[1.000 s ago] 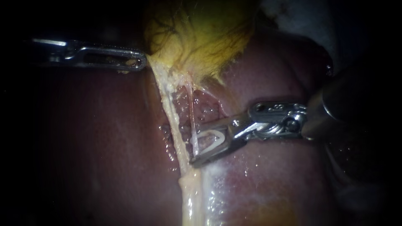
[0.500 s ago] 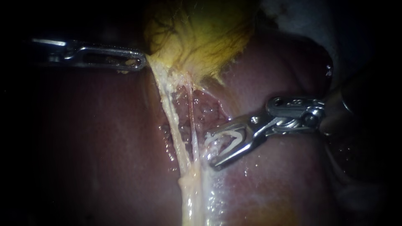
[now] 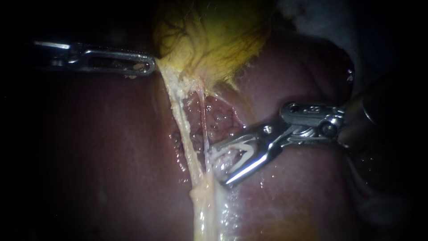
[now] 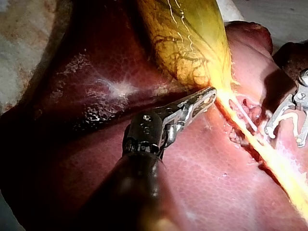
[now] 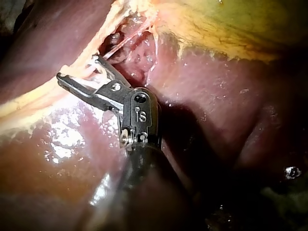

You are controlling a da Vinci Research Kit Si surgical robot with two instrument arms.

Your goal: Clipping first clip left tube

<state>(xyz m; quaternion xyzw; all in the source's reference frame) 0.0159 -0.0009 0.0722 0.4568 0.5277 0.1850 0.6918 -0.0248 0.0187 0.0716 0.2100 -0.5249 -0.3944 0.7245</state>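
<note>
Yellow, veined gallbladder edge is gripped by left instrument jaws. White V-shaped clip is held in wide-spread right instrument jaws, just beside thin tube, over glossy liver.

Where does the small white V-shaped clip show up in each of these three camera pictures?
Endoscope view: the white V-shaped clip sits near the middle, between the right instrument's jaws, beside the thin pale tube.
Left wrist view: the clip lies ahead of the left instrument, beyond the tube.
Right wrist view: the clip is between the instrument's jaws, mostly hidden.
Shared landmark: the yellow gallbladder.
</note>
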